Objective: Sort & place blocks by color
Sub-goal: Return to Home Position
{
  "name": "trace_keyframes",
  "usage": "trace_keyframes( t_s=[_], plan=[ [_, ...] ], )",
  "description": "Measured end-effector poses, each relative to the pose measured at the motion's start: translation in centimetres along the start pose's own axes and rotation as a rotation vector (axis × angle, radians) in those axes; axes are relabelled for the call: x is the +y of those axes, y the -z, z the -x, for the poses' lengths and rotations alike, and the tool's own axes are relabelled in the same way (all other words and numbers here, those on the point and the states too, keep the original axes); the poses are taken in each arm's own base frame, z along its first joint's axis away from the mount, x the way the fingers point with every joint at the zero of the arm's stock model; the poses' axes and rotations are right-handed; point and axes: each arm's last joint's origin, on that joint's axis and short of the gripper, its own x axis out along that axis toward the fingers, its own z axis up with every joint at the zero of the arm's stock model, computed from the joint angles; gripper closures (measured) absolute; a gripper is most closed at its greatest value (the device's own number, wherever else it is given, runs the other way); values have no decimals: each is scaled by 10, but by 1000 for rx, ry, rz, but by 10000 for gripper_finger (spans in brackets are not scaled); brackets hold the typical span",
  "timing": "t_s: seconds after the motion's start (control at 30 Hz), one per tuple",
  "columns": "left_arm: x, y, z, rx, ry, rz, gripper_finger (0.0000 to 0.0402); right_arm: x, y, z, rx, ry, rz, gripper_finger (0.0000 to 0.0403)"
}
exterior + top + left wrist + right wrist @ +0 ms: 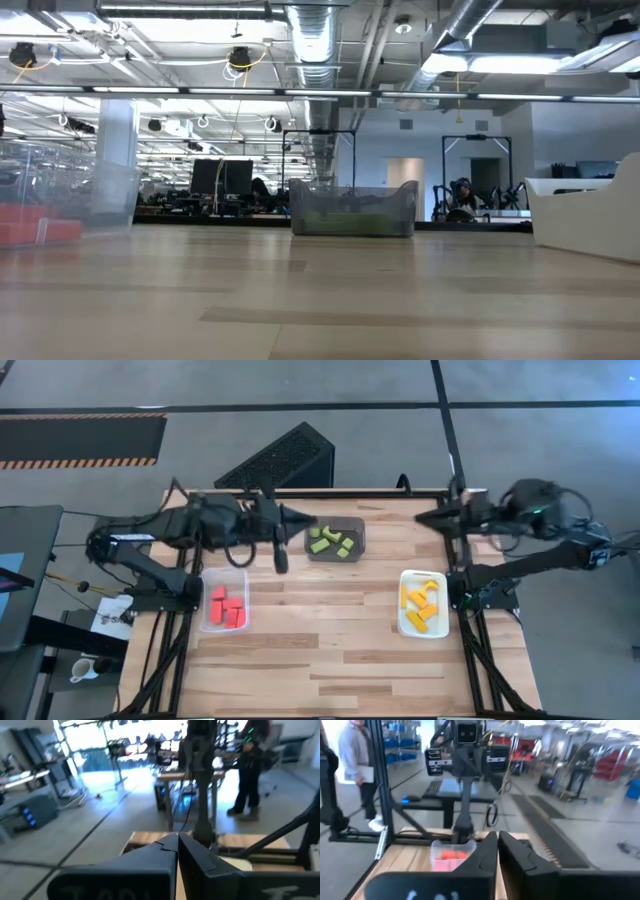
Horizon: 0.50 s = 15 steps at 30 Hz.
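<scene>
The blocks lie sorted in three bins. Red blocks [228, 606] lie in the clear bin [209, 577] at the left. Light green blocks [331, 542] lie in the dark grey bin [357, 529] at the far middle. Yellow blocks [421, 606] lie in the white bin [404, 578] at the right. My left gripper [311, 519] is shut and empty, raised just left of the grey bin. My right gripper [418, 519] is shut and empty, raised over the table's far right part. The red blocks also show in the right wrist view [451, 856].
A black slatted box [280, 460] stands on the floor beyond the table's far edge. Bare wood lies between the bins and along the near half of the table. A person [250, 765] stands beyond the right side, another person [357, 755] beyond the left.
</scene>
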Motion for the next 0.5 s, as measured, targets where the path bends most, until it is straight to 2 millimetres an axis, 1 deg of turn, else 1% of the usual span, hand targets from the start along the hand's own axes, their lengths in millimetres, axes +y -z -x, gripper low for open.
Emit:
trace_keyframes(
  t_s=[0.07, 0.13, 0.27, 0.43, 0.5],
  plan=[
    [9, -6, 7, -37, 31, -1, 401, -4, -2, 13, -27, 22, 10, 373],
    [16, -11, 18, -64, 45, -4, 401, -5, 2, 25, -50, 38, 11, 385],
    [25, -18, 39, -86, 42, -34, 401, -5, 24, 43, -48, 52, 16, 398],
    [32, -19, 65, -64, 45, -42, 401, -2, 51, 62, -108, 61, 15, 386],
    [34, -15, 77, -66, 19, -36, 402, -2, 62, 66, -133, 66, 15, 383]
  ],
)
